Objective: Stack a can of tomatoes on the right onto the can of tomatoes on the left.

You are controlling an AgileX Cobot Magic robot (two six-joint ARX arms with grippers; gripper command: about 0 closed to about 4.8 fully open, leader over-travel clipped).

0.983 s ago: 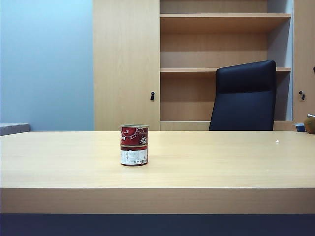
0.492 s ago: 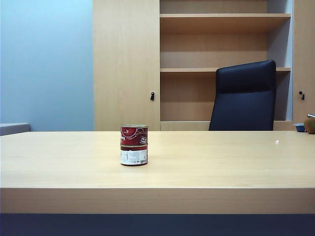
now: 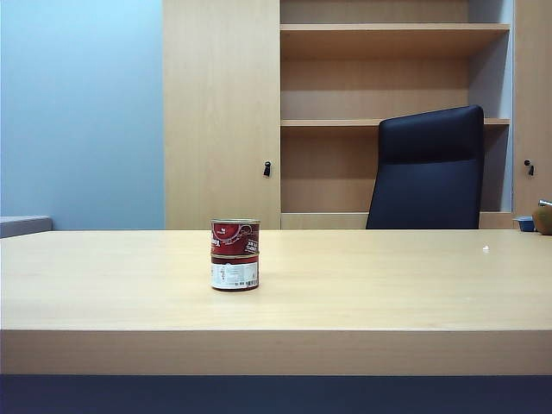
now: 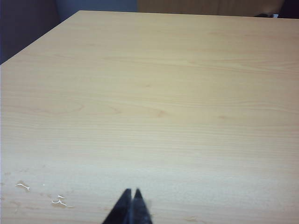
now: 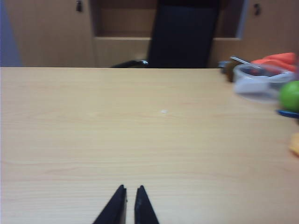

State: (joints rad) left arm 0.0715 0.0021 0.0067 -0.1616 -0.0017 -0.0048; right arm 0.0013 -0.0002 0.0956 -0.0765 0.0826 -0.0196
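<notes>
Surroundings: black office chair (image 3: 429, 168) behind the table (image 3: 362, 285), wooden shelving (image 3: 392, 78) behind that, nothing near the cans. In the right wrist view a clear plastic container (image 5: 259, 79), a green ball (image 5: 290, 95) and something orange (image 5: 275, 59) sit at the table's far side, well apart from the gripper. Upper tomato can (image 3: 235, 237) sits squarely on the lower tomato can (image 3: 235, 272), both upright, left of table centre. Left gripper (image 4: 131, 198): fingertips pressed together, empty, over bare tabletop with a few white scuffs nearby. Right gripper (image 5: 130, 193): fingers nearly together with a thin gap, empty, over bare wood. Neither arm appears in the exterior view.
</notes>
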